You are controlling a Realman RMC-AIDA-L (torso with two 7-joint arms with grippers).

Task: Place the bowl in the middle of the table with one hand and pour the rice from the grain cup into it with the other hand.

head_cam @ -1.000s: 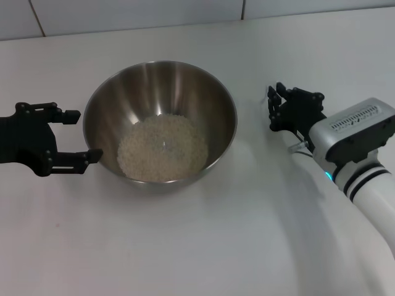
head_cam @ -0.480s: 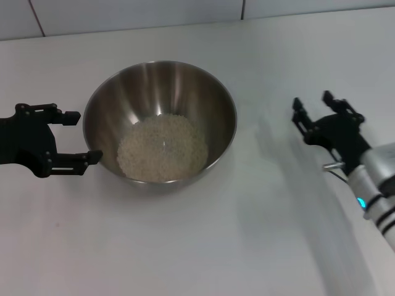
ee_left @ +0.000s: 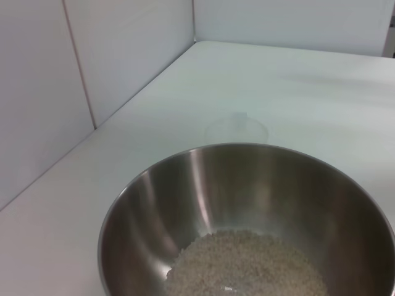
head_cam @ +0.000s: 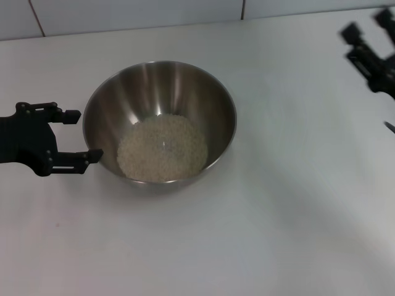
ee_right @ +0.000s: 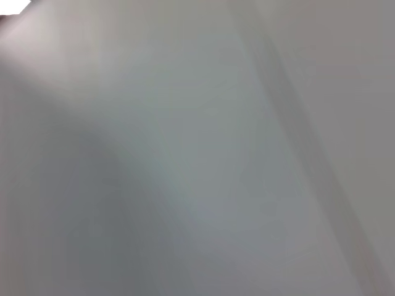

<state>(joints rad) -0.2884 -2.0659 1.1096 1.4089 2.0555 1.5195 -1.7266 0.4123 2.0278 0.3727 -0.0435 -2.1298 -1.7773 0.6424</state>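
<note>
**Sitting full of rice, the bowl waits beside an open left pincer**

Holding a pale heap of rice, the bowl stands mid-table, its rim lying straight ahead of the left gripper and just beside its fingertips. That pincer gapes wide, one finger forward and one back of the rim's near edge, gripping nothing. Seen from the left wrist, a faint clear grain cup stands on the table just past the bowl's far rim. The right gripper is well apart, off at the far right edge, fingers spread and empty. By my judgement pouring is done; the left arm, much nearer, need only back straight away.
</note>
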